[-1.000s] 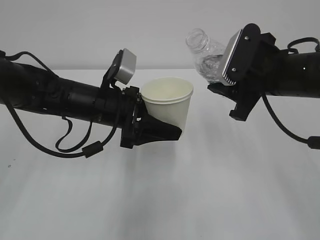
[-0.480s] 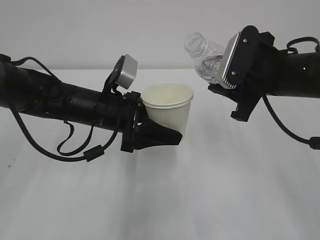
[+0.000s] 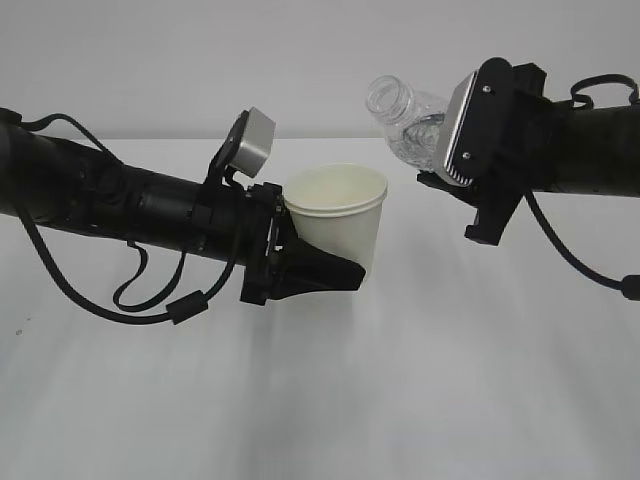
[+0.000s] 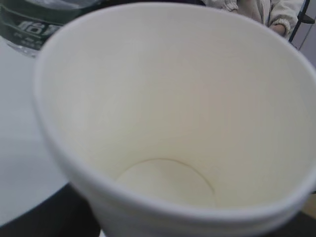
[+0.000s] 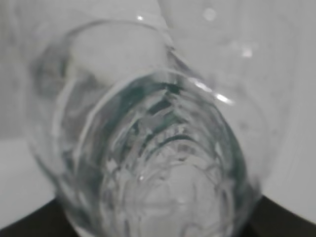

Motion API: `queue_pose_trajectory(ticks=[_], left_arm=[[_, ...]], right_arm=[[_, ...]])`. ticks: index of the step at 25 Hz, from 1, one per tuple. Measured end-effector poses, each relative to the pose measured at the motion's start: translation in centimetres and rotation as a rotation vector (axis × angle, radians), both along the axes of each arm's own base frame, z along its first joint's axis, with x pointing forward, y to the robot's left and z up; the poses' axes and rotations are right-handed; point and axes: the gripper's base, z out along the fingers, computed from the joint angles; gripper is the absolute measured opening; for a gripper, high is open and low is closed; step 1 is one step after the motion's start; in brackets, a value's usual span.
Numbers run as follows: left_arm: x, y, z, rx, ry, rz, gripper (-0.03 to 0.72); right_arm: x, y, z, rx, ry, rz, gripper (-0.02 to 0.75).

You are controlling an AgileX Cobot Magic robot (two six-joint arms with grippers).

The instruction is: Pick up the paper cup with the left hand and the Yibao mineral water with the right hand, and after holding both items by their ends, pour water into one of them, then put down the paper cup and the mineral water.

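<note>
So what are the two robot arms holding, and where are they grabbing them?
Left end effector grips the paper cup low on its side; right end effector grips the Yibao mineral water around its lower body.

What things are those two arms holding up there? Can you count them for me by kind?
Paper cup: 1, in the left gripper
Clear plastic bottle: 1, in the right gripper
Total: 2

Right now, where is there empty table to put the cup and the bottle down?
The white table is bare in front, below both arms, and between them under the Yibao mineral water. It is crowded only in the air: the left hand holds the paper cup close beside the tilted bottle in the right hand.
</note>
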Motion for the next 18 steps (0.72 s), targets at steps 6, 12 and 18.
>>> queue_pose_trajectory(ticks=[6, 12, 18], left_arm=[[-0.06, -0.01, 0.06, -0.006, 0.002, -0.007, 0.451], [-0.24, 0.03, -0.08, 0.009, -0.004, -0.028, 0.451], [-0.42, 0.08, -0.21, 0.023, -0.010, -0.051, 0.451]], right_arm=[[0.00, -0.03, -0.02, -0.028, -0.014, 0.012, 0.402], [0.00, -0.03, -0.02, -0.050, -0.027, 0.026, 0.402], [0.01, -0.04, -0.03, -0.069, -0.036, 0.034, 0.402]])
